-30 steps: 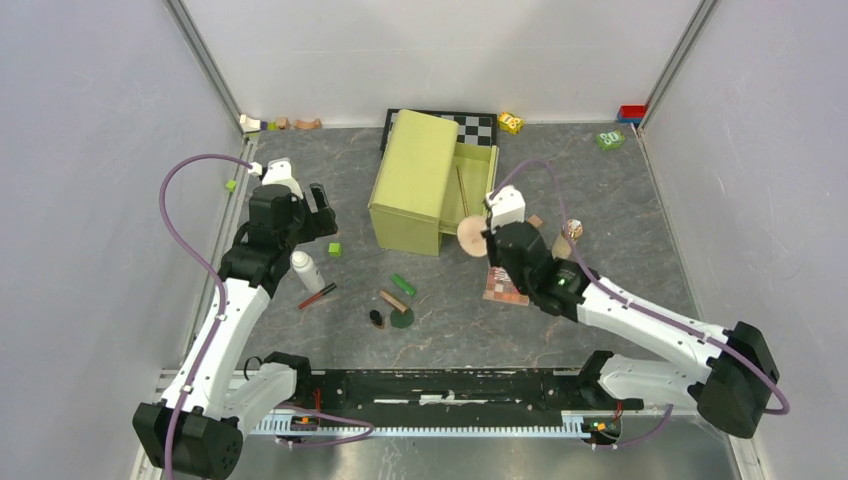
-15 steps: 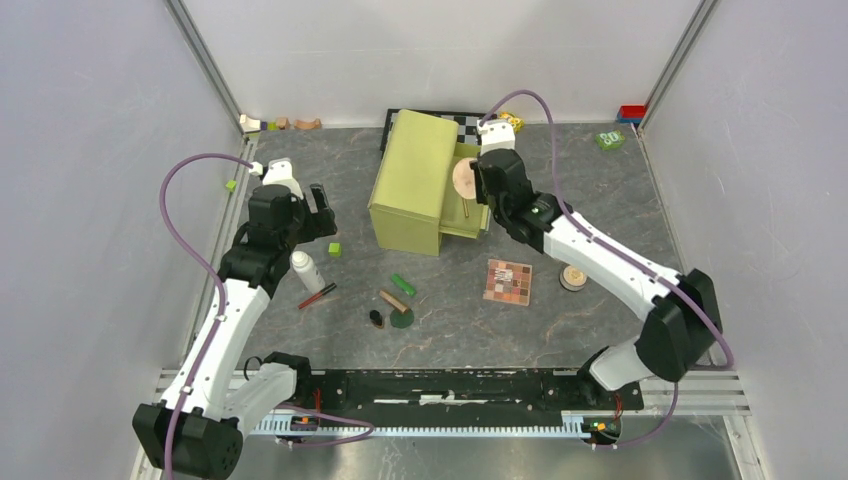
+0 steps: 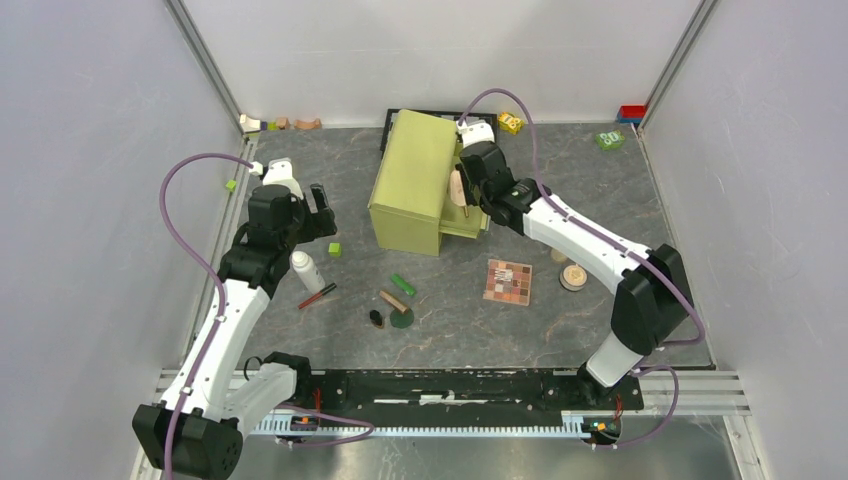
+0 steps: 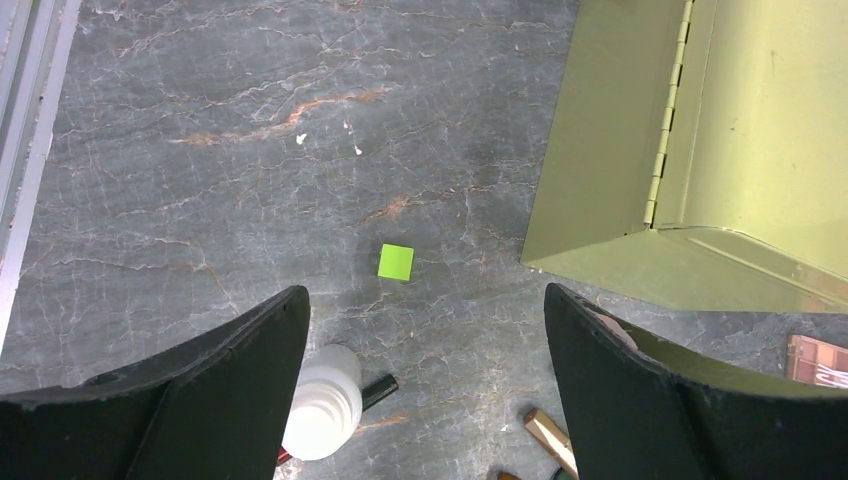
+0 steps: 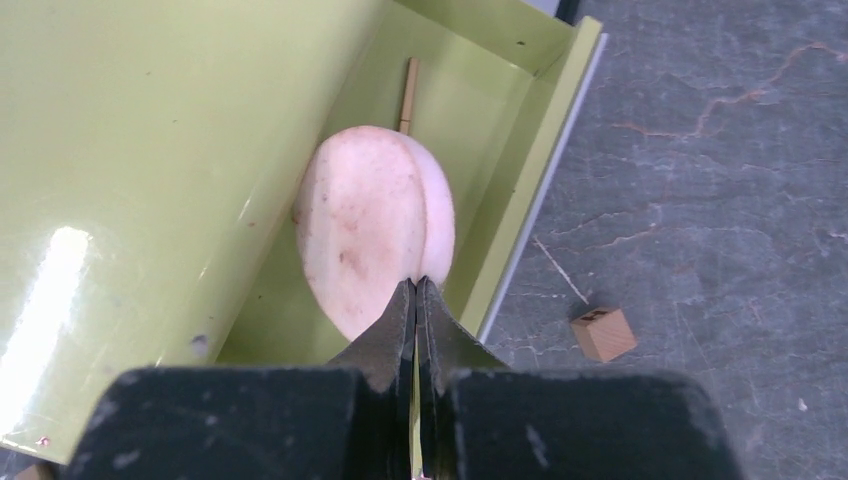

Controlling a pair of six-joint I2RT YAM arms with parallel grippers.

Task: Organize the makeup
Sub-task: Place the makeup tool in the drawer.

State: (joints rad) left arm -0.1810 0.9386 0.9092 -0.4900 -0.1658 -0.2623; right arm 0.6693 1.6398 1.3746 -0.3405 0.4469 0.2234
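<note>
Nearest the arm bases, well behind both pairs of jaws, a black brush [image 3: 376,319] lies just beside a dark green round piece [image 3: 402,319]. Just beyond them are a bronze tube [image 3: 393,301] and a green tube [image 3: 403,284], close together but apart. A red pencil [image 3: 317,296] lies on the base side of the left gripper [image 3: 322,213], near the foot of a white bottle [image 3: 305,270]. On the other side, the square eyeshadow palette [image 3: 508,282] and a loose peach compact [image 3: 573,276] sit flat on the table, near each other and well behind the right gripper [image 3: 462,185].

The left gripper's 2 fingers stand wide apart with nothing between them. From its wrist camera the white bottle shows just inside the left finger, and a small green cube [image 4: 396,262] lies on the table a little ahead of the gap.

The right gripper's jaws are pinched tight on the edge of a round peach powder puff. The puff is held on edge inside the open compartment of the yellow-green hinged box [image 3: 412,180], close to the large slanted panel on the jaws' left. Whether the puff touches the box floor cannot be told. Beyond it a thin wooden stick [image 5: 408,95] lies in the compartment. Outside the box, to the right of the jaws, 1 wooden cube [image 5: 603,334] rests on the table.
</note>
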